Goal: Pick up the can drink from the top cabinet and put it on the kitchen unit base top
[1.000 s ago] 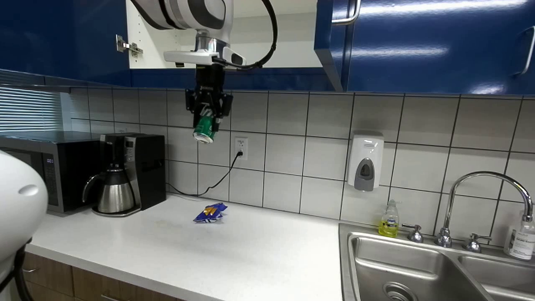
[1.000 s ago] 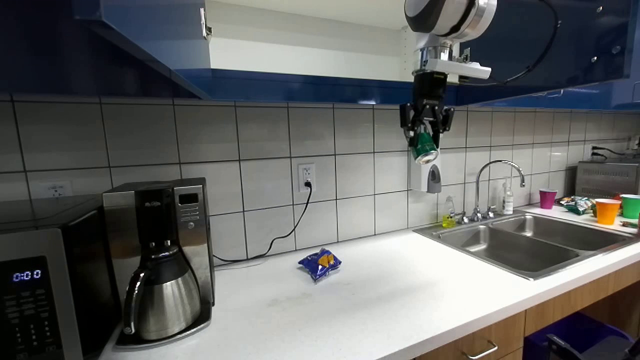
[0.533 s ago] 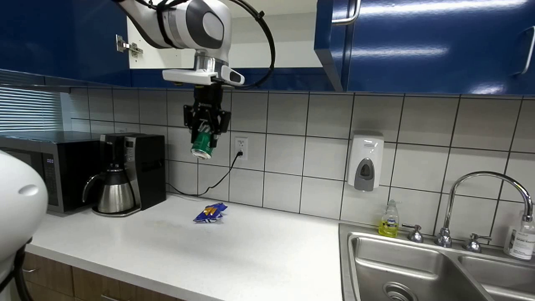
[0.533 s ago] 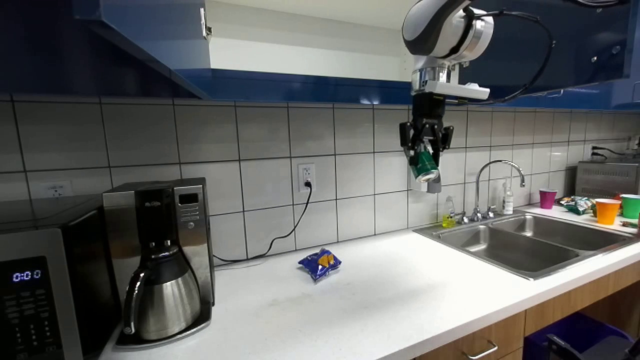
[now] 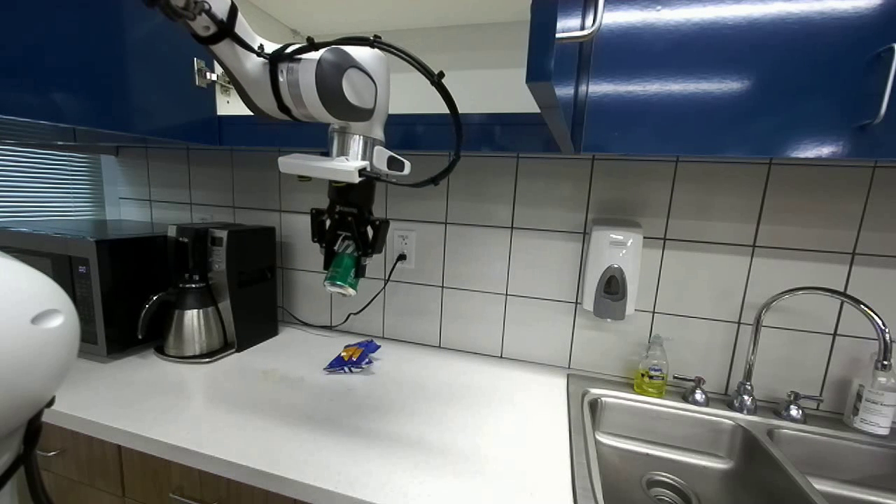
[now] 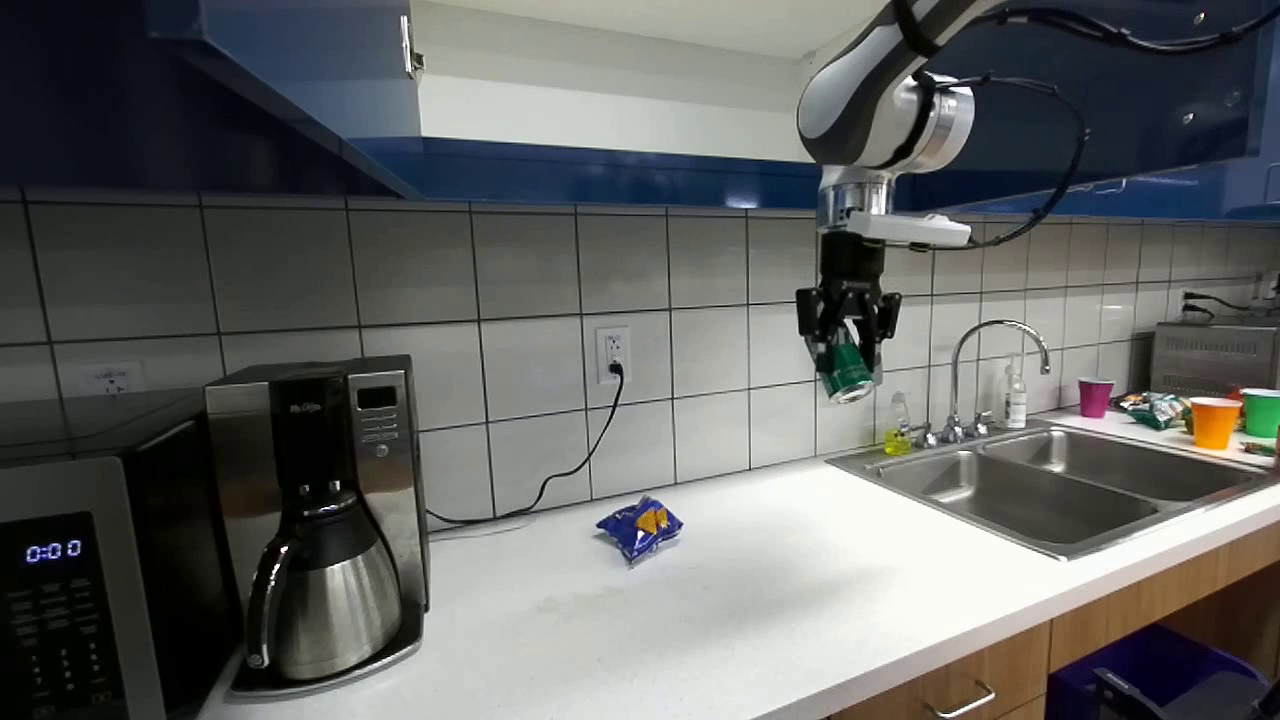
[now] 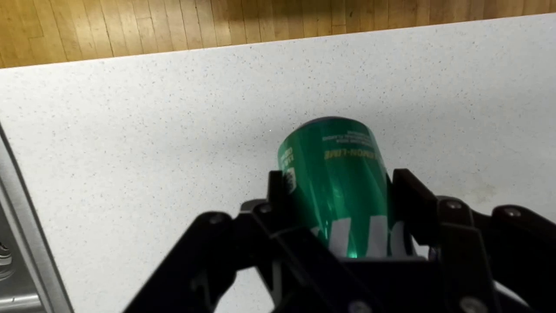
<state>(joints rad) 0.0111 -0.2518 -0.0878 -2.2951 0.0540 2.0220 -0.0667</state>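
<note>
Both fingers of my gripper point(image 7: 338, 176) are clamped on the green can point(image 7: 339, 195), and I hold it in mid-air above the white table point(image 5: 448, 420), tilted, its pale end down. Only the wrist view gives me the can's lemon-lime lettering and the wooden floor point(image 7: 243, 24) past the table's edge at twelve o'clock. There the sink point(image 7: 28, 230) is just a strip at nine o'clock, while both exterior views put it at four o'clock from the can. Window blinds point(image 5: 52, 185) show at nine o'clock in an exterior view alone; a pink cup point(image 6: 1095, 400), an orange cup point(image 6: 1214, 425) and a green cup point(image 6: 1260, 415), at three o'clock, likewise in an exterior view alone, with a purple bin point(image 6: 1160, 650) at four.

Compared with a second ago, gripper and can hang lower, toward six o'clock, and more of the arm point(image 5: 308, 87) crosses the open blue cabinet point(image 5: 476, 133). The blue-and-yellow packet point(image 5: 353, 355) hasn't moved; it lies on the table, apart from the can and at six o'clock from it in an exterior view.

A steel carafe point(image 5: 194, 332) stands in the coffee maker point(image 5: 255, 287); its contents are hidden. Yellow liquid point(image 5: 649, 386) sits low in the soap bottle point(image 5: 651, 371) at the sink's back rim. I can't tell what the cups hold.
</note>
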